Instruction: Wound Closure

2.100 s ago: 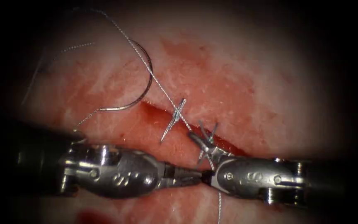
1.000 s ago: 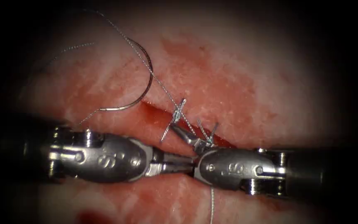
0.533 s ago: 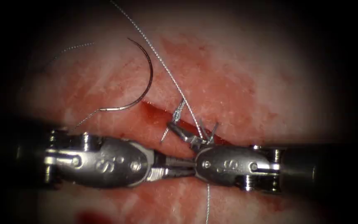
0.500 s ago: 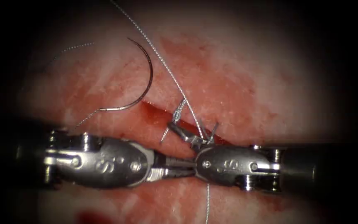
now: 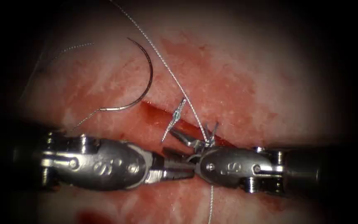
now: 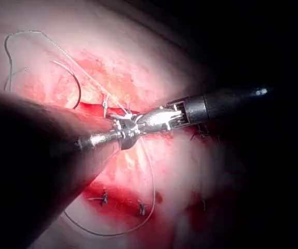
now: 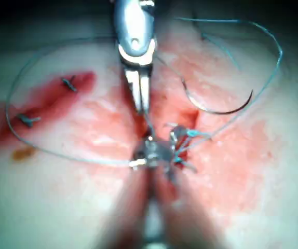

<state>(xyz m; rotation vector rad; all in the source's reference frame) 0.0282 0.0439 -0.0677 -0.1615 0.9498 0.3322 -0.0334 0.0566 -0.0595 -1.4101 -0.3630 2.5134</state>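
Steel needle (image 5: 142,83) free on tissue (image 5: 237,83), up-left of grippers | L gripper (image 5: 187,165) closed on thread | R gripper (image 5: 187,139) apart by thread (image 5: 166,68)

Tools meeting tip to tip over the red cut (image 6: 94,110)

Thin curved steel needle (image 6: 75,85) lying free on pink tissue (image 6: 175,171); pale thread (image 6: 138,218) looping.

The left gripper (image 5: 183,164) and right gripper (image 5: 186,140) meet tip to tip, the right one's jaws parted.
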